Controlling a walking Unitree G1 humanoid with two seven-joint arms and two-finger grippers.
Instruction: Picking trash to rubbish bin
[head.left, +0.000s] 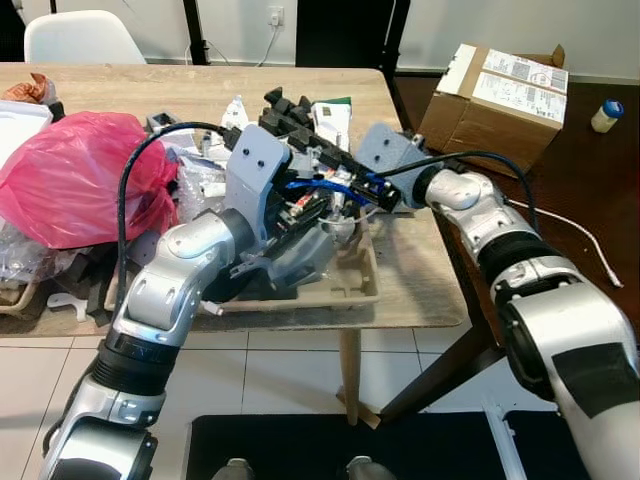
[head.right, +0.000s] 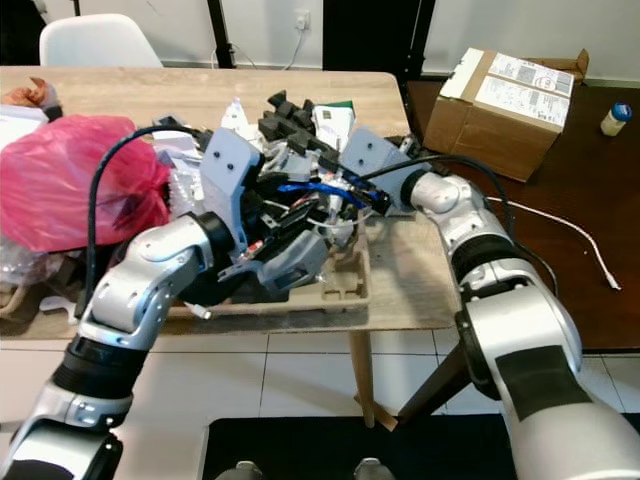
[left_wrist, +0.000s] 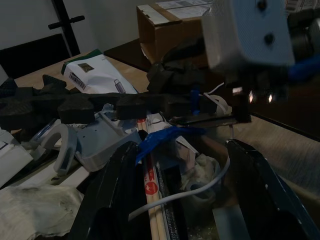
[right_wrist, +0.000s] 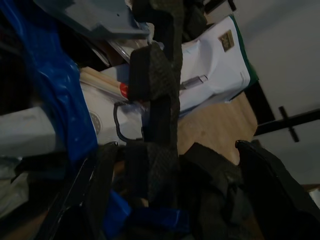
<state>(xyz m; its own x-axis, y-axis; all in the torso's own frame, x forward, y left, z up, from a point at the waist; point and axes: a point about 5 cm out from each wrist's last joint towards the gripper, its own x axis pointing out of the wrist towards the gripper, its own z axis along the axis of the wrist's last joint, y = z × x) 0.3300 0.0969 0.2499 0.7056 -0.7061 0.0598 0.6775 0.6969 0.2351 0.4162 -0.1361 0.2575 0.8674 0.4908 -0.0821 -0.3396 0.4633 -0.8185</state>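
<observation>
Nearest the camera, both silver arms reach over the front edge of the wooden table (head.left: 420, 290) and into the heap of trash. The left hand (left_wrist: 182, 200) hangs low above a tan pulp tray (head.left: 355, 290), its two black fingers spread wide with nothing between them; under the gap lie a pair of chopsticks in a paper sleeve (left_wrist: 152, 192), a white cable (left_wrist: 200, 187) and crumpled paper (left_wrist: 30, 207). A strip of blue plastic (left_wrist: 167, 136) crosses just ahead of those fingers.

Right beside it, coming in from the other side, the right hand (right_wrist: 172, 195) sits among the same clutter. Its fingers stand apart, and a jagged strip of black foam (right_wrist: 152, 110) runs down into the space between them; whether the fingers actually press on it, I cannot tell. That foam strip rests across the top of the pile, over a white packet with a green edge (right_wrist: 215, 65).

To the robot's left on the table, a big pink plastic bag (head.left: 85, 180) bulges beside clear wrapping.

Further back, a cardboard box (head.left: 495, 100) stands on a dark table past the pale one's corner, a small bottle (head.left: 606, 115) near it, and a white chair (head.left: 85, 38) waits at the far side.
</observation>
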